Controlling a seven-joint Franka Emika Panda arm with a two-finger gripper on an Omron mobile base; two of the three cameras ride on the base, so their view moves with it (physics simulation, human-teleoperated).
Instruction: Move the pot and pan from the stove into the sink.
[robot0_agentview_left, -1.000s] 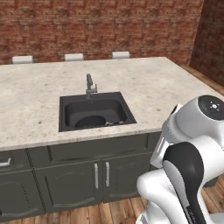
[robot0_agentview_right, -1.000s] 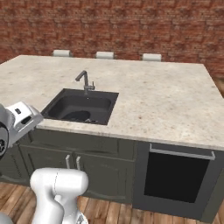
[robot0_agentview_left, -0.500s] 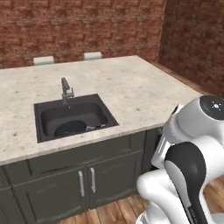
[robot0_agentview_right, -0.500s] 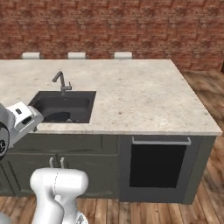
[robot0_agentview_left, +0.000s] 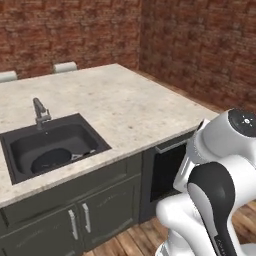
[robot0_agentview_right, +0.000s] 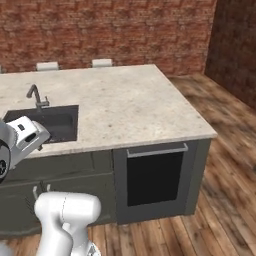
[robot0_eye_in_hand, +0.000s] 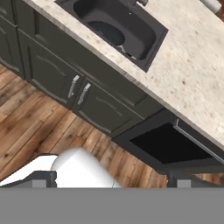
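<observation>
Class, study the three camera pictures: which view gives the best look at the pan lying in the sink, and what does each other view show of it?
The left base view: the pan lies unobstructed on the sink floor, handle toward the right. The hand view shows it tilted. In the right base view the basin's near wall and the robot's arm hide it.

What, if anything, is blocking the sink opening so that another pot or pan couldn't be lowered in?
Nothing visible covers the sink; its opening is bare from above. A dark round pan already lies on the basin floor, its handle pointing toward the right wall, taking up part of the bottom. The faucet stands at the back rim, clear of the opening.
</observation>
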